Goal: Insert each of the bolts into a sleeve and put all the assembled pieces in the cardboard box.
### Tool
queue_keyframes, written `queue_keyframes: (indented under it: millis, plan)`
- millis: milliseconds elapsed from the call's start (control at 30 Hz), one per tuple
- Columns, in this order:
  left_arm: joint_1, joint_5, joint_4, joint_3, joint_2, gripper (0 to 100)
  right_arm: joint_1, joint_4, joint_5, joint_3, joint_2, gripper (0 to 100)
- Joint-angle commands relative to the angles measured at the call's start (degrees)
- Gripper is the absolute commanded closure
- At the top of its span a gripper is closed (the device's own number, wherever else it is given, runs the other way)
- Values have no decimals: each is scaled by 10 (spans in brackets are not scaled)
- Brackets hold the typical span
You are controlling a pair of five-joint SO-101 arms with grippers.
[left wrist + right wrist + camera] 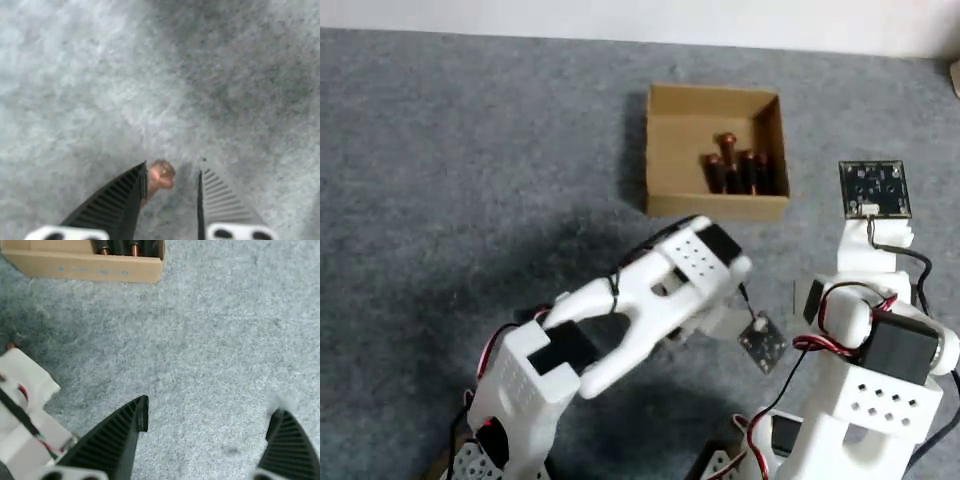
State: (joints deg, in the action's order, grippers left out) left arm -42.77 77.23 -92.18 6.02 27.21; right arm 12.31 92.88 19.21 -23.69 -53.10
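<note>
The left gripper (172, 169) points down at the grey carpet (90, 80) with its jaws apart. A copper-coloured bolt (161, 177) sits in the gap, touching one jaw and clear of the other; I cannot tell whether it already wears a sleeve. Seen from above, the left arm (650, 285) lies stretched across the table, its wrist near the front wall of the cardboard box (665, 150). Several assembled pieces (735, 170) are bunched in one corner of the box. The right gripper (210, 407) hangs beside it over bare carpet, spread wide and holding nothing. The main risk, as I judge it, is the off-centre seat of the bolt. If the jaws close as they stand, the far one may shove the bolt sideways before it bites, so the bolt tips, rolls out of the gap, or is caught only by its edge. A grip that thin could let go on the way to the box. The soft carpet may also let the bolt lean as it is pushed. At the box, a low approach could clip the near wall.
</note>
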Motion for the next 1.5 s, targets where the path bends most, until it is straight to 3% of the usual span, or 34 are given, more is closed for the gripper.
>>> queue_keyframes:
  millis: [0, 833, 967, 1233, 1467]
  plan:
    - [44, 418, 2, 36, 1, 835, 7, -2, -1, 1, -7, 652]
    - [72, 421, 24, 32, 64, 843, 7, -6, -1, -37, -7, 652]
    - [72, 419, 24, 31, 65, 1000, 7, -6, -1, -37, -7, 652]
    - [65, 340, 19, 36, 54, 994, 7, -6, -1, -40, -7, 652]
    - [38, 188, 18, 30, -44, 994, 7, -2, -1, -37, -7, 652]
